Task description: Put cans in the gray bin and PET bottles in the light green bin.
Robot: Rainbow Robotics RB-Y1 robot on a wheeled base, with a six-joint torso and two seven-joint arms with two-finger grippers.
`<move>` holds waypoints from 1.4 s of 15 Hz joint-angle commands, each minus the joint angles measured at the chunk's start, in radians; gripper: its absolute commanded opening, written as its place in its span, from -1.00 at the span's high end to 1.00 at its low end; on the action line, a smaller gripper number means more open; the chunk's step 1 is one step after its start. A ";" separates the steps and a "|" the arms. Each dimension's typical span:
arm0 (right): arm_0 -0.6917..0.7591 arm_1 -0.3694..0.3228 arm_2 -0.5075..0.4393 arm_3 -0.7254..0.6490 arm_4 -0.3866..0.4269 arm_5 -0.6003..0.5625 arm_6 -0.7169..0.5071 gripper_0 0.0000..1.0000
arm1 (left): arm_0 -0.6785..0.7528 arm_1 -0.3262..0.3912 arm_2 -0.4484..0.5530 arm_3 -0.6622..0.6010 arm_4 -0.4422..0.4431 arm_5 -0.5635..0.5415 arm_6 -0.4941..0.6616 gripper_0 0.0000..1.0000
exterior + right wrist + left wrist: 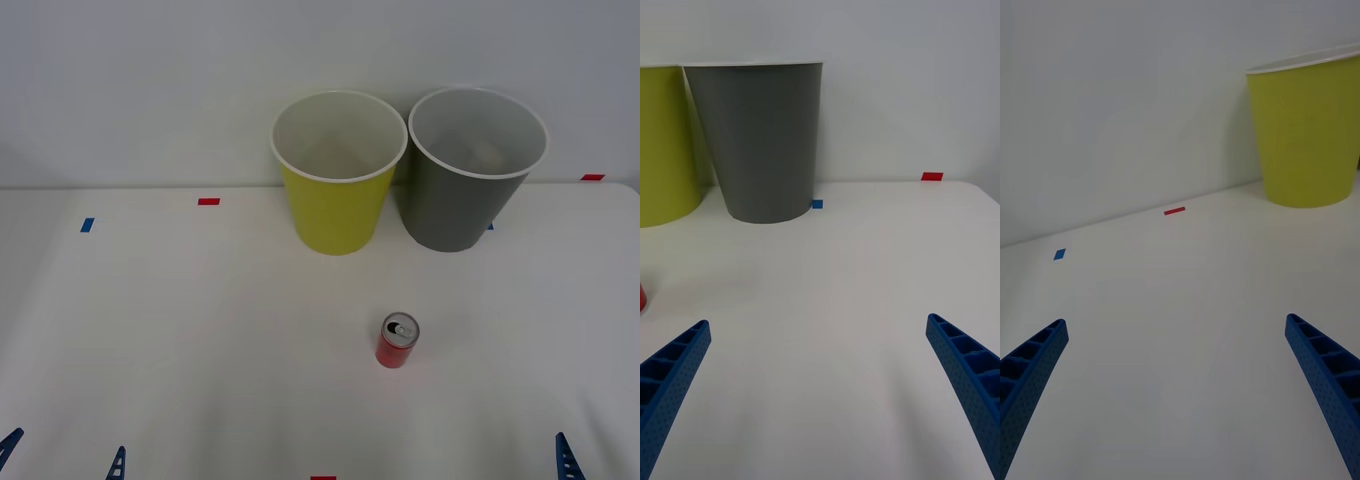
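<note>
Both grippers hang over the worktop [180,330], the left gripper [1176,390] and right gripper [816,390] spread wide and holding nothing. The can [397,340] stands ahead of the right gripper, toward the left one; the gray bin [470,170] and green bin [335,175] stand touching, farther ahead.

The left gripper [1176,390] hovers with fingers [1322,375] spread above the table [1187,300], the light green bin [1307,135] ahead.

A lab-like test setup. A plain white surface [200,330] meets a bare white wall [150,80]. Small red and blue tape marks [208,201] dot it
</note>
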 commanded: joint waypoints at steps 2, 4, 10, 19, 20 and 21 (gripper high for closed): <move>-0.005 -0.006 0.016 0.034 -0.003 -0.059 0.032 -1.00 | 0.000 0.000 0.000 0.000 0.000 0.000 0.000 -1.00; -0.031 -0.013 0.033 0.105 -0.003 -0.128 0.043 -1.00 | 0.000 0.000 0.000 0.000 0.000 0.000 0.000 -1.00; -0.166 -0.084 0.159 0.182 0.009 -0.146 0.099 -1.00 | 0.000 0.000 0.000 0.000 0.000 0.000 0.000 -1.00; -0.447 -0.148 0.326 0.297 0.014 -0.087 0.136 -1.00 | 0.000 0.000 0.000 0.000 0.000 0.000 0.000 -1.00; -0.472 -0.147 0.332 0.297 0.014 -0.062 0.138 -1.00 | 0.000 0.000 0.000 0.000 0.000 0.000 0.000 -1.00; -0.492 -0.139 0.338 0.297 0.014 -0.044 0.139 -1.00 | 0.000 0.000 0.000 0.000 0.000 0.000 0.000 -1.00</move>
